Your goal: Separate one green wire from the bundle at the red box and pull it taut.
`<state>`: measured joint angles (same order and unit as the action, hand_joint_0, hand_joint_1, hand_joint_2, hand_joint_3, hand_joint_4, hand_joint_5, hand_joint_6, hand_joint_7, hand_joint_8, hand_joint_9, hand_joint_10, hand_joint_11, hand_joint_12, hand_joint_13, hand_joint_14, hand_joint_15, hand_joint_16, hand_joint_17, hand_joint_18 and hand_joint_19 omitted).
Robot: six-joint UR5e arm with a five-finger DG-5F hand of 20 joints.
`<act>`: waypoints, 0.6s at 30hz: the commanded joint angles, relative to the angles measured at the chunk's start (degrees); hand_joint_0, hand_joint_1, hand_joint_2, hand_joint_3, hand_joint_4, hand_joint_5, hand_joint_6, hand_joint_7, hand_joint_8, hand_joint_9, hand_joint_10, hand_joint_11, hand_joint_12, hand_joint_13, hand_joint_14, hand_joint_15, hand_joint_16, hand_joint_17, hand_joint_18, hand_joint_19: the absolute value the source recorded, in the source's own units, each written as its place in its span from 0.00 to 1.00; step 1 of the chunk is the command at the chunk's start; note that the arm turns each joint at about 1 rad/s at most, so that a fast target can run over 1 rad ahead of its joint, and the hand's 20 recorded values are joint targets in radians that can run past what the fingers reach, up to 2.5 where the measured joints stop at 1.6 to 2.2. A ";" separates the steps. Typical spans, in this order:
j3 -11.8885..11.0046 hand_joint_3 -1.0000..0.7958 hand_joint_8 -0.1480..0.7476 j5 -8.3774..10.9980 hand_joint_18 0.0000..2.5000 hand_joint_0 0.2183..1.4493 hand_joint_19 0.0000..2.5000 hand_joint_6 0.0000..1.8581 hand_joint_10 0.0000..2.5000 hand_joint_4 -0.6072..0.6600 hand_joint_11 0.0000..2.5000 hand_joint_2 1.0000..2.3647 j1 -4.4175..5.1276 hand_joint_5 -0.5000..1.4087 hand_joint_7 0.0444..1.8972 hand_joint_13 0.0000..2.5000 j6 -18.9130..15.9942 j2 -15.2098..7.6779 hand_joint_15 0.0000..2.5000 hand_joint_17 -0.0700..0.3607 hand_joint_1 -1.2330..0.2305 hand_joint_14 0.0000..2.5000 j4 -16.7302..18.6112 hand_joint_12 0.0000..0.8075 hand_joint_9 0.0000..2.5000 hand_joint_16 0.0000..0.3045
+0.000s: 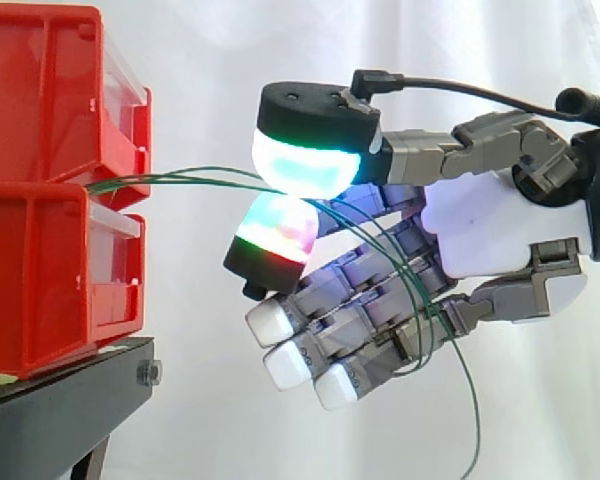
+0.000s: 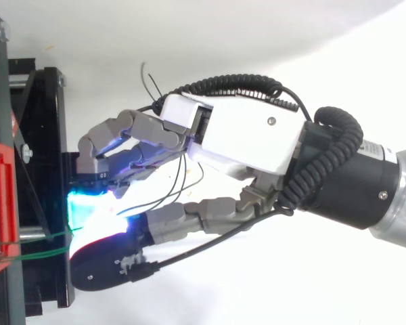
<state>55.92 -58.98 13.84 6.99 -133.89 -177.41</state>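
A few thin green wires [image 1: 180, 177] leave the gap between the two stacked red bins [image 1: 40, 110] and run right to my hand [image 1: 490, 230]. They pass between the thumb's pad [image 1: 305, 155], glowing green and cyan, and one finger pad [image 1: 275, 232], glowing red and green, which are pressed together on them. Past the pinch the strands cross the other curled fingers, and a loose end [image 1: 470, 420] hangs down below the palm. In the top view the green wire [image 2: 40, 237] stretches from the red bin [image 2: 0, 203] to the glowing pads of the hand [image 2: 243, 135].
The bins sit on a black stand [image 1: 70, 400] at the left, whose black frame [image 2: 44, 135] lies close to the fingertips. A white curtain hangs behind. Open space lies to the right of and below the hand.
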 commanded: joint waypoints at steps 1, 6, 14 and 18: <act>0.07 0.36 0.49 0.01 0.28 0.38 0.17 0.48 0.01 0.62 0.34 0.01 0.05 0.15 0.51 0.34 -0.22 0.03 0.22 0.47 0.24 0.01 0.14 0.45 0.35 0.19; 0.33 0.29 0.48 -0.17 0.29 0.43 0.16 0.48 0.01 0.63 0.34 0.00 0.05 0.15 0.51 0.35 -0.22 0.03 0.22 0.46 0.20 0.01 0.14 0.44 0.35 0.19; 0.33 0.28 0.48 -0.25 0.29 0.40 0.16 0.48 0.01 0.62 0.33 0.00 -0.31 0.15 0.51 0.34 -1.80 0.03 0.22 0.46 0.17 0.01 -0.12 0.44 0.34 0.19; 0.33 0.28 0.47 -0.69 0.29 0.34 0.16 0.48 0.01 0.62 0.33 0.00 -0.39 0.15 0.50 0.34 -3.21 0.03 0.21 0.46 0.17 0.01 -0.48 0.44 0.34 0.19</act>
<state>56.22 -59.39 13.53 4.93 -133.82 -177.60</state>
